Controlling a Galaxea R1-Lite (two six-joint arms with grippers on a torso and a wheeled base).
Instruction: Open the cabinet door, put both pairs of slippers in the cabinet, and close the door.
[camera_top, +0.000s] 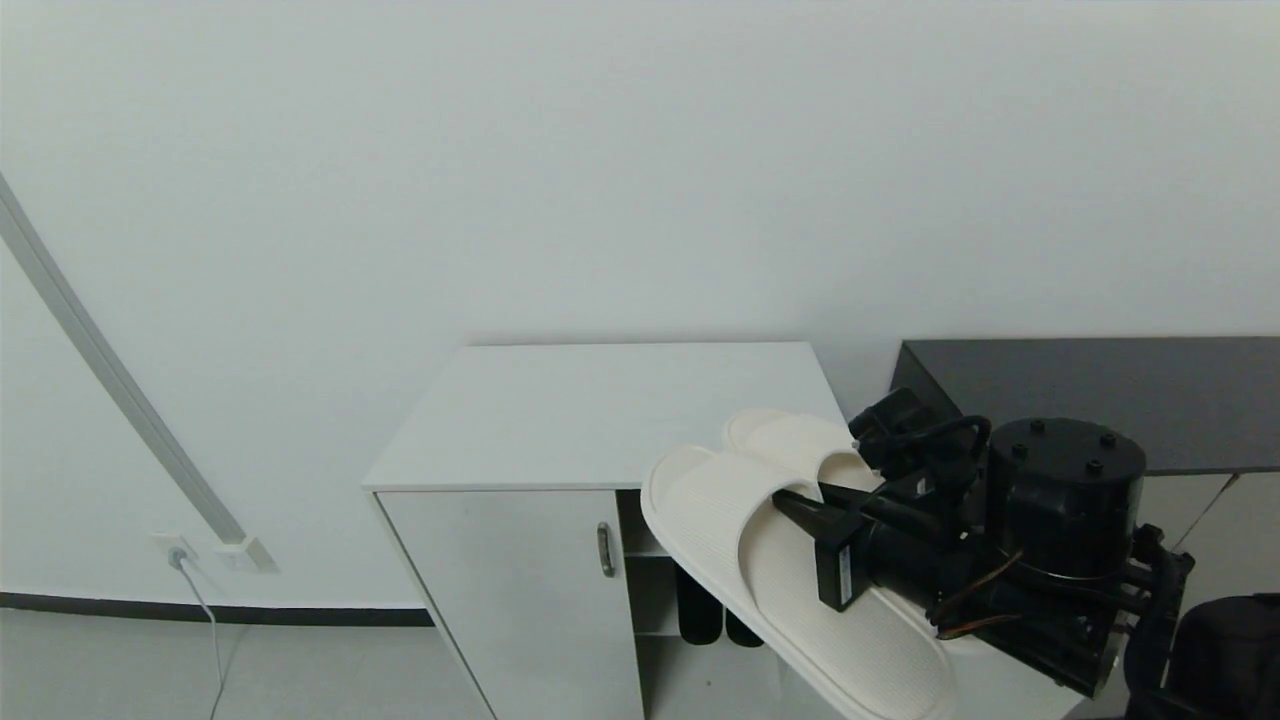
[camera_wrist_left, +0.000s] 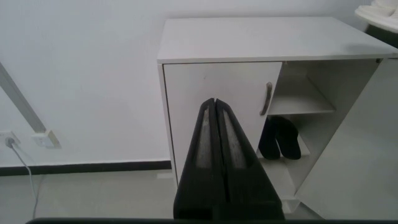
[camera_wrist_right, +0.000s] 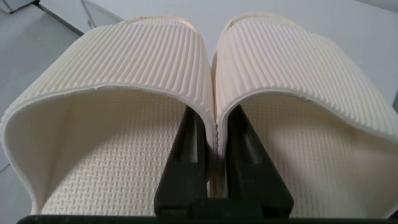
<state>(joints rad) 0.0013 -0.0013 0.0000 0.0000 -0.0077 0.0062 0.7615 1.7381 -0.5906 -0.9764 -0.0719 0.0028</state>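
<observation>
Wall-side cabinet (camera_top: 600, 420) ahead, slippers (camera_top: 720, 510) toes-first toward it

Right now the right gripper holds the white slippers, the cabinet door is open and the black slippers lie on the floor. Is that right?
No. The black slippers are inside the cabinet, as the left wrist view shows. The right gripper holds the white slippers, and the door is open.

The white slippers (camera_top: 720, 530) are hiding much of the cabinet's (camera_top: 600, 420) open side and part of the black slippers (camera_top: 698, 610); the head view's lower edge is cropping the cabinet's base.
</observation>
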